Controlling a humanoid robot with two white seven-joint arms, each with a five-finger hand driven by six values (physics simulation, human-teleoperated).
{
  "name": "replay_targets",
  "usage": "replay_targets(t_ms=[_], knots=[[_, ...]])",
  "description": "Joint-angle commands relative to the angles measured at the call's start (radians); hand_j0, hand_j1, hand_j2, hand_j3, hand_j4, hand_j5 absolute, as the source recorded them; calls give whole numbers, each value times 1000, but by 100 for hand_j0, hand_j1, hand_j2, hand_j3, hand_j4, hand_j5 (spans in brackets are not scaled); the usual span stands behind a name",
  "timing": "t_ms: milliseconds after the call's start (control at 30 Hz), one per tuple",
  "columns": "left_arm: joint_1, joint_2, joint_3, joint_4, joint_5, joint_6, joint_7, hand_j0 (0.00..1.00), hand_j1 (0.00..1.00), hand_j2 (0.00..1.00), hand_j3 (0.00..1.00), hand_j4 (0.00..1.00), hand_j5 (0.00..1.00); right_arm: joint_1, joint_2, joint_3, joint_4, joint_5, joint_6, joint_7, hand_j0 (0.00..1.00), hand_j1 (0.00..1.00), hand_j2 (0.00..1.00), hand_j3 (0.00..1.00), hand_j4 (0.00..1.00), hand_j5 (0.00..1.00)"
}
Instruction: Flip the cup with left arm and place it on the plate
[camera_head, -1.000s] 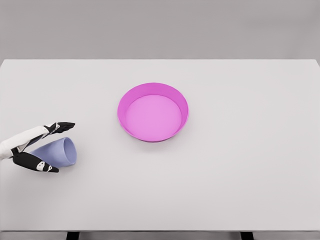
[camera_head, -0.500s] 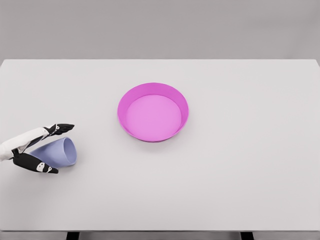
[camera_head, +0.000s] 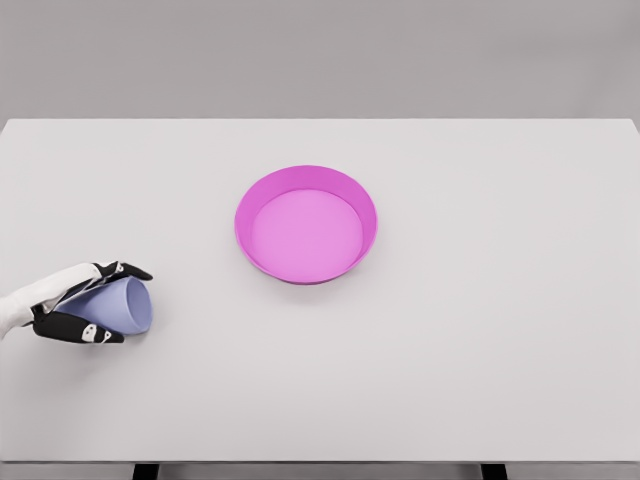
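A pale lavender cup (camera_head: 118, 305) lies on its side near the table's left edge, its mouth facing right. My left hand (camera_head: 98, 301) comes in from the left edge and is closed around the cup, with dark fingertips (camera_head: 128, 270) over its top and the thumb under its lower side. The magenta plate (camera_head: 306, 225), a shallow round dish with a raised rim, sits in the middle of the table, well to the right of and farther back than the cup. The right arm does not show.
The white table (camera_head: 480, 340) spans the whole view, with its front edge low in the picture. A grey wall stands behind it.
The fingers of my left hand have closed in from a spread pose onto the lying cup. The cup and plate have not moved.
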Motion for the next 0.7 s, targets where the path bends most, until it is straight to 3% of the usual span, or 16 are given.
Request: replay_targets(t_ms=[0,100,133,433,667], knots=[[0,-1,0,0,5,-1,0,65,65,65,65,65,65,0,0,0,0,1,0,0,100,100,100,100,100,100],[-2,-5,9,-2,13,-16,2,64,64,64,64,64,64,0,0,0,0,-1,0,0,100,100,100,100,100,100],[0,-10,45,-2,16,-58,0,63,63,63,63,63,63,0,0,0,0,-1,0,0,100,100,100,100,100,100],[-23,-70,54,0,46,-170,37,60,60,60,60,60,60,0,0,0,0,-1,0,0,100,100,100,100,100,100],[-87,-220,46,0,56,-171,37,60,60,60,60,60,60,0,0,0,0,-1,0,0,100,100,100,100,100,100]])
